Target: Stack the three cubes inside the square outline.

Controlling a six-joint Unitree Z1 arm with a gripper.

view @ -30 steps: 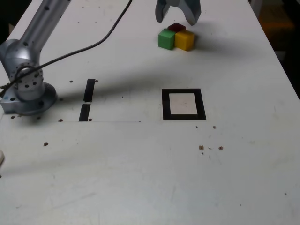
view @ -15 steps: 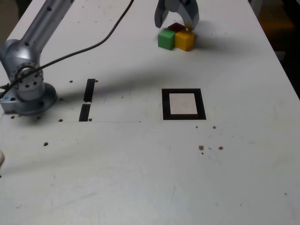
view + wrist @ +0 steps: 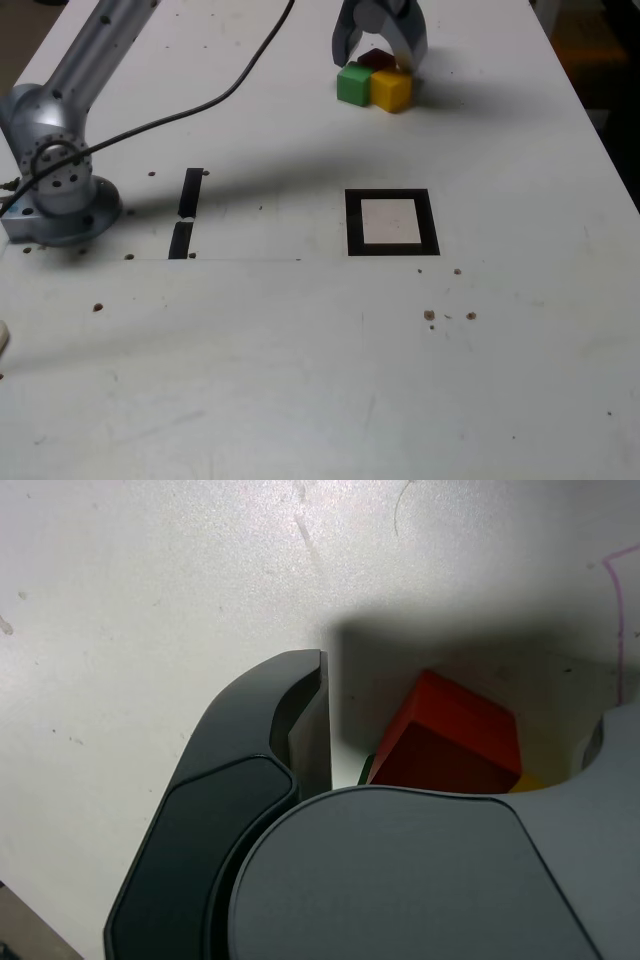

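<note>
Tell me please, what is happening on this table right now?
The arm's gripper stands open over the red cube, one finger on each side, nothing gripped yet. The green cube and yellow cube sit just in front of it, side by side. The square outline, nearer the camera, has no cube in it.
</note>
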